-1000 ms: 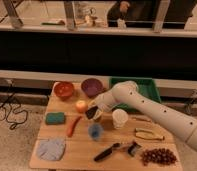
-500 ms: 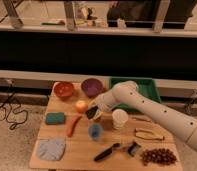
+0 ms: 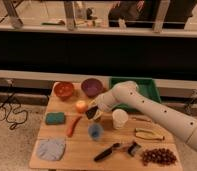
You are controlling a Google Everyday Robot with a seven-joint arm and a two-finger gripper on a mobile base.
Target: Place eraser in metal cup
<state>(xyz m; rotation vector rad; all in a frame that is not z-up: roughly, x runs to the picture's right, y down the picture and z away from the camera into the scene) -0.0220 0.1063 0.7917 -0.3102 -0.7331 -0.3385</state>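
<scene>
Jaws: closed on a small dark block, read as the eraser point(image 3: 90, 113). It sits between the fingertips of the gripper point(image 3: 93, 111) and looks tilted, one corner low. Grip judged firm; no gap visible.

Gripper position: near the middle of the wooden table point(image 3: 82, 145), just right of the orange ball point(image 3: 81, 105), above and slightly behind the blue cup point(image 3: 95, 131), left of the white cup point(image 3: 120, 119).

Metal cup point(image 3: 98, 118): a tan, shiny patch shows directly under and just right of the fingertips, mostly covered by the gripper. Cannot tell whether the eraser's lower edge is touching the rim or is clear of it.

Progress: the pick is done, since the eraser is off the table and in the jaws. Transport looks essentially complete, with the block at the cup's mouth. Left to do: line the block up with the opening, lower, release, withdraw. The eraser is about as wide as the cup, so it likely has to go in edge-first; a flat drop risks it bridging the rim or tipping the light cup.

Arm pose: the white arm point(image 3: 157, 114) enters from the lower right and runs up-left across the table's right half. The elbow bulges in front of the green tray point(image 3: 142, 84), and the wrist bends down to the left toward the cup.
</scene>
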